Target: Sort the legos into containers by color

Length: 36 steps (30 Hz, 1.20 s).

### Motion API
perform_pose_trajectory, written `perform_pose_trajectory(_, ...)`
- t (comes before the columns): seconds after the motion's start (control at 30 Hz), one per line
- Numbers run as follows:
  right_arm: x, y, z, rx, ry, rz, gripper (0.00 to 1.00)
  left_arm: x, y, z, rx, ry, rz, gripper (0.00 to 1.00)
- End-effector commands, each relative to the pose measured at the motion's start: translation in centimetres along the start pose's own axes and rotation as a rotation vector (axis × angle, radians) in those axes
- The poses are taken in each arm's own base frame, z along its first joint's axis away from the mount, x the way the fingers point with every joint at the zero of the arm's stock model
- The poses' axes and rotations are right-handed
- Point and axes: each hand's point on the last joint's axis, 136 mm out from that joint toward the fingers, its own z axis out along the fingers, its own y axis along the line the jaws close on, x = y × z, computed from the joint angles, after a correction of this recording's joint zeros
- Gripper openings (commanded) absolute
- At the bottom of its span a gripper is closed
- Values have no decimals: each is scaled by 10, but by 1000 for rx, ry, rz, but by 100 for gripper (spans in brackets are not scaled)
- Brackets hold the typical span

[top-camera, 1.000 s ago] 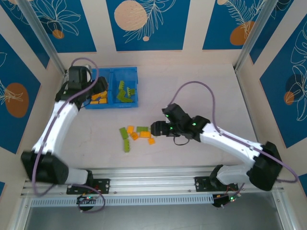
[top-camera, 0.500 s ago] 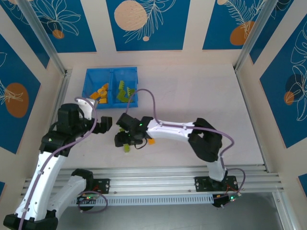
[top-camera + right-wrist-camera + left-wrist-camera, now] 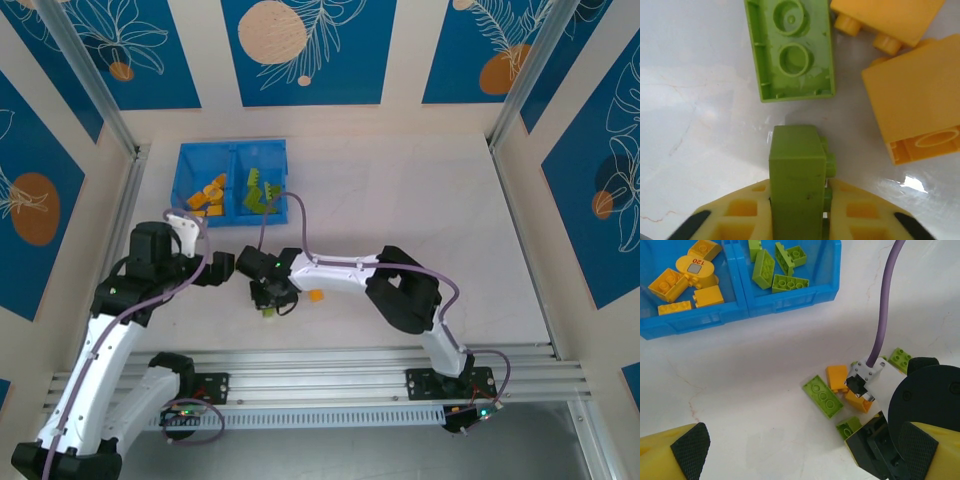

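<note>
Glossy plastic legos (image 3: 795, 60); smooth, shiny table (image 3: 690, 125).

Orange bricks (image 3: 670, 282) lie in the left compartment of the blue bin (image 3: 715, 320), green bricks (image 3: 762, 270) in the right; loose bricks (image 3: 822, 396) of both colours cluster nearby, one green brick (image 3: 795, 165) pinched by the right gripper (image 3: 799, 195).

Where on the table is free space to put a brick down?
Free: the table right of the blue bin; also the strip between the bin and the loose bricks. Crowded: around those bricks, where the right pincer grips a green brick.
</note>
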Motion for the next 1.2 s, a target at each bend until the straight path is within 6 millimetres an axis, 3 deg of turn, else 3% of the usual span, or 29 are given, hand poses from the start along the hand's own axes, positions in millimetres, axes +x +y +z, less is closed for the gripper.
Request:
perform_pose_trajectory(0.0,-12,-3,-37,-35,-89,12,14,-9,-10,-10,46,-80,26,100)
perform_pose_trajectory(0.13,-36,9,-96,-170,-261,-65,14,-19,-16,-26,69,-182,45,100)
perform_pose_trajectory(0.23,-69,13,-130,-155,-407,-174,15,-22,-19,-34,79,-229,58,100)
perform_pose_trajectory(0.43,-174,3,-150,-86,-612,-224,15,-21,-13,-38,41,-249,50,100)
perform_pose_trajectory(0.63,-265,4,-127,21,-739,-285,15,-17,-6,-32,5,-213,42,100)
perform_pose_trajectory(0.77,-303,1,-94,148,-766,-358,15,-16,-6,-31,6,-210,42,100)
perform_pose_trajectory(0.87,-318,-3,-65,230,-751,-419,15,-16,-6,-30,11,-205,41,100)
perform_pose_trajectory(0.97,-323,-2,-54,231,-744,-434,17,-15,-7,-28,14,-196,42,100)
perform_pose_trajectory(1.07,-321,1,-55,203,-737,-428,26,-14,-6,-25,12,-184,38,100)
perform_pose_trajectory(1.17,-319,8,-73,162,-746,-419,33,-13,-3,-21,0,-169,30,100)
